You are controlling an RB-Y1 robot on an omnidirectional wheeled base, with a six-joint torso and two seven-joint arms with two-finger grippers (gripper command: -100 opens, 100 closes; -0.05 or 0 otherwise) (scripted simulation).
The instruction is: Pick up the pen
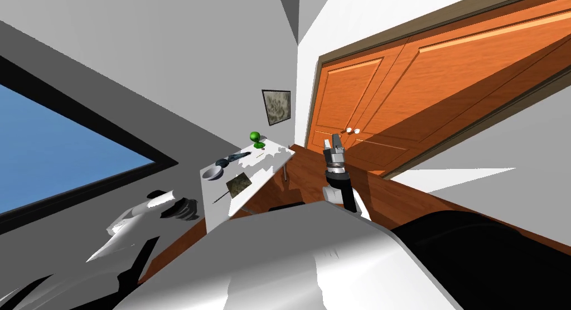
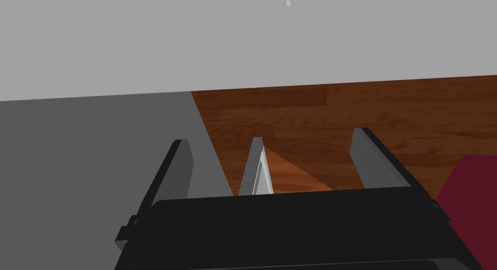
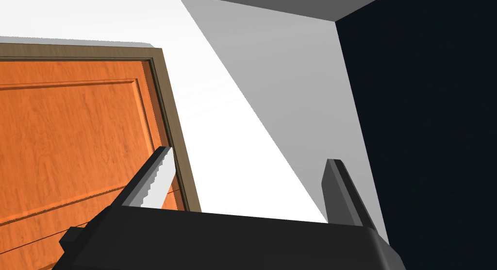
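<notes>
White surface [image 1: 269, 159] by the wall, with clutter on it.
You see a green round thing [image 1: 255, 137] at its far end, then a dark tool [image 1: 231, 158], a grey bowl [image 1: 212, 173] and a mottled square card [image 1: 238, 184]; a framed picture [image 1: 276, 106] and 2 orange doors [image 1: 390, 100] stand beyond.

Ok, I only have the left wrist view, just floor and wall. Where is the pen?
Observer: Head view has the pen on the white table, near its closest end.
Operator: Anything beside it?
Observer: A dark square tile, then a grey bowl further along.
Operator: And the right pincer?
Observer: Open, raised before the orange door, away from the table.
</notes>
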